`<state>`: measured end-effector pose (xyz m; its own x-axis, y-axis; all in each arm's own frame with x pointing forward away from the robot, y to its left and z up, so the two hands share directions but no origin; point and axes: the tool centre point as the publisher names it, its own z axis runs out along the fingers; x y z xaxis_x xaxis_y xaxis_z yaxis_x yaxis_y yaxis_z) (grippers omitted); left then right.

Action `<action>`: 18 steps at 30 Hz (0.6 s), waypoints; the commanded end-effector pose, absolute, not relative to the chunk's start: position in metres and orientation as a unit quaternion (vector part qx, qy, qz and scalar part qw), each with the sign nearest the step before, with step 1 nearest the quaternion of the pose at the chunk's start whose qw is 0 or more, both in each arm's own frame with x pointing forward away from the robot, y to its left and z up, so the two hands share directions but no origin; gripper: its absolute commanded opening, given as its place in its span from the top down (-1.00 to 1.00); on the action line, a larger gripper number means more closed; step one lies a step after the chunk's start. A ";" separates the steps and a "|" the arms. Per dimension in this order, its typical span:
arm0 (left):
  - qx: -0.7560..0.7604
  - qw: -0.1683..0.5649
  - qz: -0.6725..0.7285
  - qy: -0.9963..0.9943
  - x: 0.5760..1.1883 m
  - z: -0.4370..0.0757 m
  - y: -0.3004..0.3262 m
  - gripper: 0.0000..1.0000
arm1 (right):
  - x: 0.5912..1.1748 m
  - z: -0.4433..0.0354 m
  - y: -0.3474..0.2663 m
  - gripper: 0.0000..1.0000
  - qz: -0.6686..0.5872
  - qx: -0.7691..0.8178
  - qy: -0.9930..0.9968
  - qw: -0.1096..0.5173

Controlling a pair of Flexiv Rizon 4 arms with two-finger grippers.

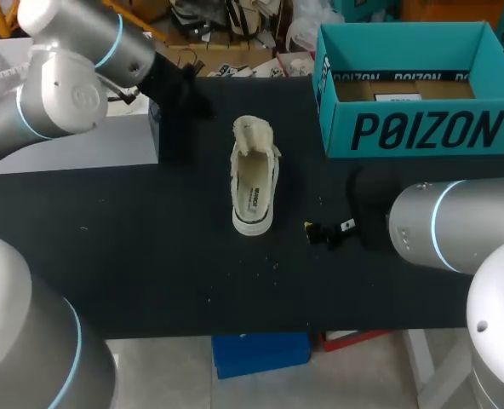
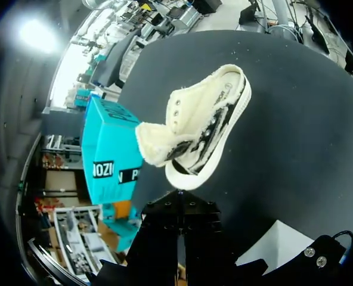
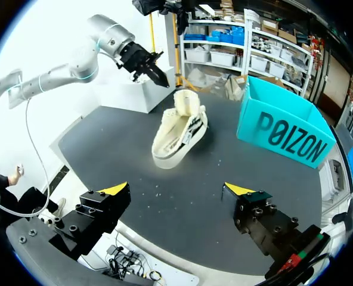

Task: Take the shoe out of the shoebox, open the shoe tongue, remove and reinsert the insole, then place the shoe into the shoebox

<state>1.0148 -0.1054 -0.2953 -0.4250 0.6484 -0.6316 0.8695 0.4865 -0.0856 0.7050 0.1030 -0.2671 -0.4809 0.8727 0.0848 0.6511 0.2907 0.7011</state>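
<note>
Though the shoebox [image 1: 414,132] stands open at the counter's [image 1: 150,264] far right, the shoe [image 1: 252,183] sits outside it, upright on its sole mid-counter. Its long axis runs from our side to the far edge, heel toward us and toe away. The tongue [image 1: 254,135] is folded forward over the toe, and the insole [image 1: 252,194] shows inside. Our left arm comes in over the far left corner, its gripper [image 2: 179,199] angled toward the toe, near it but apart. Its finger blocks sit pressed together on nothing, though their yellow tips do not show. Our right arm hangs over the counter to the right of the heel, its gripper [image 3: 177,190] spread wide and empty. In the head view that gripper is mostly hidden behind its own arm.
</note>
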 end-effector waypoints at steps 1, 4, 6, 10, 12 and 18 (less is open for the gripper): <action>0.469 0.250 -0.197 0.824 1.037 -0.316 -0.131 1.00 | 0.705 -0.269 0.104 -1.00 0.349 0.484 0.786 0.161; 0.474 0.242 -0.207 0.821 1.041 -0.324 -0.139 1.00 | 0.705 -0.269 0.104 -1.00 0.349 0.484 0.786 0.161; 0.478 0.241 -0.215 0.817 1.040 -0.328 -0.145 1.00 | 0.705 -0.269 0.104 -1.00 0.349 0.484 0.786 0.161; 0.497 0.235 -0.288 0.784 1.030 -0.331 -0.163 1.00 | 0.705 -0.269 0.104 -1.00 0.349 0.484 0.786 0.161; 0.503 0.220 -0.321 0.772 1.018 -0.332 -0.171 1.00 | 0.705 -0.269 0.104 -1.00 0.349 0.484 0.786 0.161; 0.524 0.197 -0.327 0.761 0.979 -0.336 -0.170 1.00 | 0.705 -0.269 0.104 -1.00 0.349 0.484 0.786 0.161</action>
